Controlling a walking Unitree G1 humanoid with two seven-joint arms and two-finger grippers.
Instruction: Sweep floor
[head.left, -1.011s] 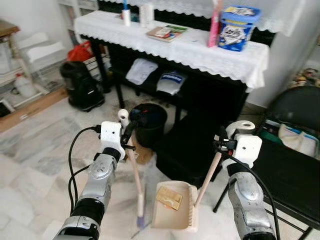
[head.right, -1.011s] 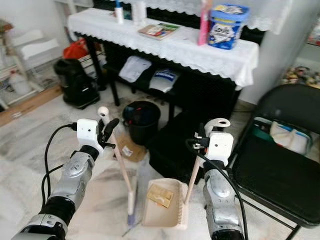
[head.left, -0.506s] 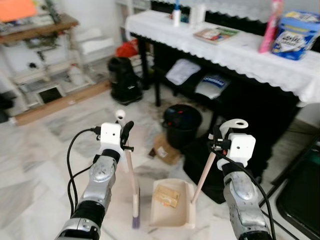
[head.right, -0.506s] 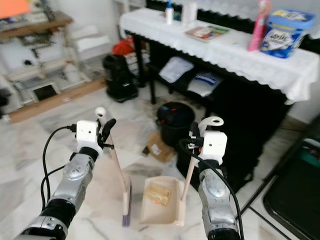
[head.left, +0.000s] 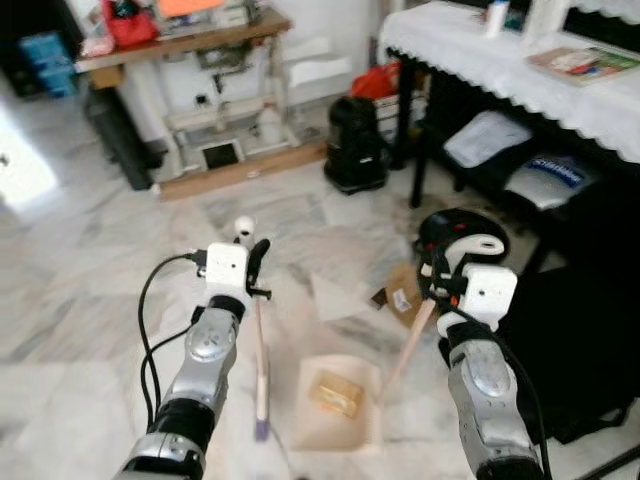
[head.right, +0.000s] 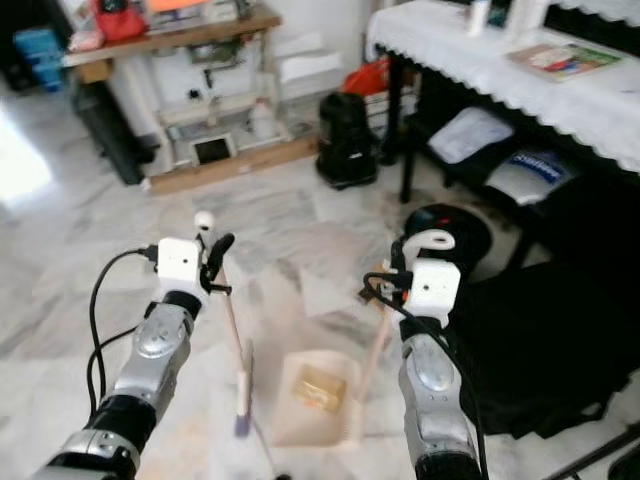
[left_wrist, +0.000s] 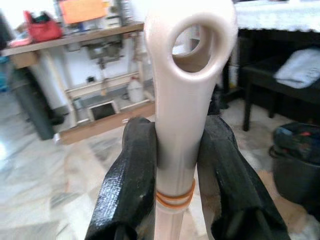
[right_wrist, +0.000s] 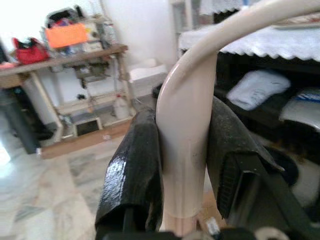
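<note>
I saw a marble floor (head.left: 80, 300), a cluttered wooden workbench (head.left: 190, 40) against the white wall, and a lace-draped black table (head.left: 480, 60).

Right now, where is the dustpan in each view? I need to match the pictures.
Left eye: dustpan, bottom centre on the floor.
Right eye: bottom centre.
Left wrist: not in it.
Right wrist: its handle between the black fingers.
Shared landmark: black bin.

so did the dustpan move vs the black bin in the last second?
Yes. The dustpan, held by the right gripper, has travelled with the robot to the left, away from the black bin, which now sits further off to its right.
</note>
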